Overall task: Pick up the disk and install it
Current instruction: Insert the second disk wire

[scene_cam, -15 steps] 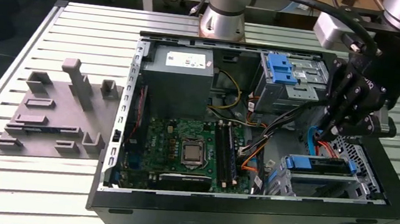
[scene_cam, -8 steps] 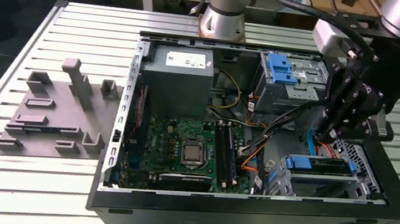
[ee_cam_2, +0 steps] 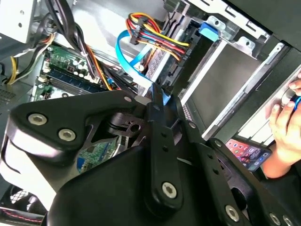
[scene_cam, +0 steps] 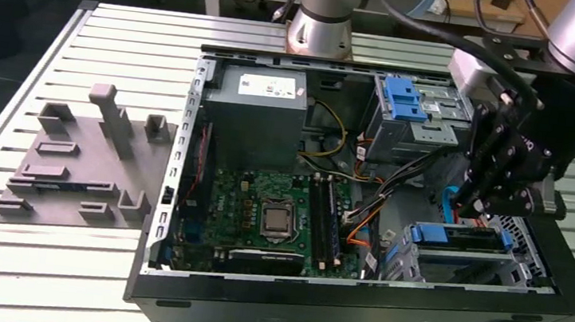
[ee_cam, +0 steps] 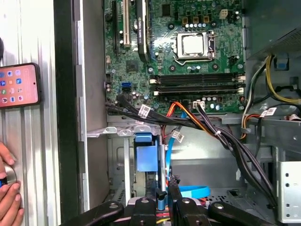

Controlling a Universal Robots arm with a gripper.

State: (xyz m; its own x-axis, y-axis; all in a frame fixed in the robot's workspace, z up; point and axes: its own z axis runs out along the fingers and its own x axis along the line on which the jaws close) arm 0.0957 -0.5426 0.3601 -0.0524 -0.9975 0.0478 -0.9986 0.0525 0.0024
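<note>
The disk (scene_cam: pixel 464 237), silver with a blue bracket, lies in the lower drive cage at the front right corner of the open computer case (scene_cam: pixel 171 197). Its blue bracket (ee_cam: pixel 146 154) shows in the first wrist view just ahead of my fingers. My gripper (scene_cam: pixel 478 207) hangs right above the disk. In both wrist views its two black fingers (ee_cam: pixel 149 207) are slightly apart around a thin blue cable (ee_cam: pixel 162 200) that runs between them. That blue cable (ee_cam_2: pixel 123 47) loops up beside a bundle of coloured power wires (ee_cam_2: pixel 155 40) near the disk's end.
An upper drive cage with a blue latch (scene_cam: pixel 406 101), the grey power supply (scene_cam: pixel 260 118) and the motherboard (scene_cam: pixel 271 215) crowd the case. A grey fixture (scene_cam: pixel 79 159) lies on the slatted table. A person's hand (ee_cam: pixel 7 197) and a phone (ee_cam: pixel 19 84) rest beside the case.
</note>
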